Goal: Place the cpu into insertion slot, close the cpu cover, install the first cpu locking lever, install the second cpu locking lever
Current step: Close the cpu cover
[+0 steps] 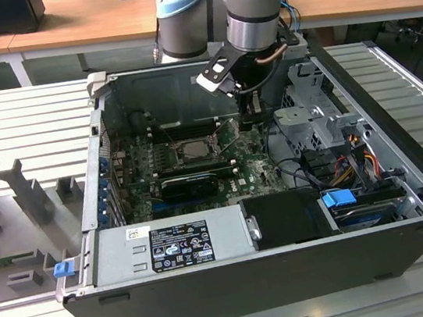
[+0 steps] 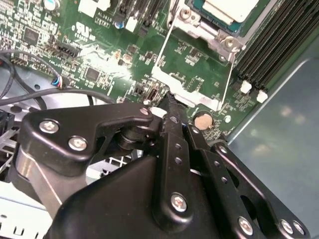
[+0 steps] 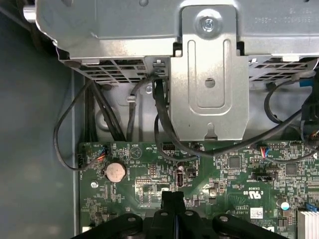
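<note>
Grey slatted desk (image 1: 24,114) carries an open computer case (image 1: 213,284); jaws, pressed together, sit just above the motherboard (image 2: 99,59) near the insertion slot (image 2: 194,25).

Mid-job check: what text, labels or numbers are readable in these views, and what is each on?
None reads reliably.
Black label on the power supply: print too small.
White sticker beside it: too small.
Motherboard markings, in both wrist views: blurred.
</note>
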{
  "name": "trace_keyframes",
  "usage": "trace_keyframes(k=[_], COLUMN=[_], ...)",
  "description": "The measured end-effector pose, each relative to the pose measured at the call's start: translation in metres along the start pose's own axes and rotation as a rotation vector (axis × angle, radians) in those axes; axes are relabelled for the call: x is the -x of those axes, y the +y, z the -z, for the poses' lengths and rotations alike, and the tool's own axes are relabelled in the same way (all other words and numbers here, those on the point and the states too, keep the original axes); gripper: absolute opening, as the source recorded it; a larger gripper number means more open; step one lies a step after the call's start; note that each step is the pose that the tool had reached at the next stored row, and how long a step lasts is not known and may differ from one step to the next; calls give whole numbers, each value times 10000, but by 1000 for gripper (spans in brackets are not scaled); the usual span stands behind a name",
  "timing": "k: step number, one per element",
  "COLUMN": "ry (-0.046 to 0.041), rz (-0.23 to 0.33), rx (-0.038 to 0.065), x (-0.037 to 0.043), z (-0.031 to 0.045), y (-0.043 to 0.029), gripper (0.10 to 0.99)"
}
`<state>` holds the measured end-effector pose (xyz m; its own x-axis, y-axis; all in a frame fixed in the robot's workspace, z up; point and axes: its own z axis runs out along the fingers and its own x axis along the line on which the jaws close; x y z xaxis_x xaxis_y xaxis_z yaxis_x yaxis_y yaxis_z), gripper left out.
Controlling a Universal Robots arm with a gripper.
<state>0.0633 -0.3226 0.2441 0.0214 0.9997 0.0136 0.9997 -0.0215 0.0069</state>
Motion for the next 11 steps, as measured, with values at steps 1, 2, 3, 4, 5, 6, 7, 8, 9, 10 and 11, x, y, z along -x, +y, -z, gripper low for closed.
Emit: trace_keyframes(k=[1,2,3,4,5,6,7,8,9,10,11], ry=[2,2,2,1,1,2,2,2,2,2,1], rz=[-1,0,1,1,-1,-2,-1,0,-1,0,0], rx=[1,1,1,0,0,1,1,1,1,1,0], x=[1,1,1,1,2,3,2,2,3,3,3], z=[-1,-1,-1,-1,-1,-1,-1,-1,-1,-1,0], y=[-30,-48,-59,-73,-90,-95,-101,-109,-121,-128,-137], gripper=[106,106,106,106,106,106,106,106,106,106,106])
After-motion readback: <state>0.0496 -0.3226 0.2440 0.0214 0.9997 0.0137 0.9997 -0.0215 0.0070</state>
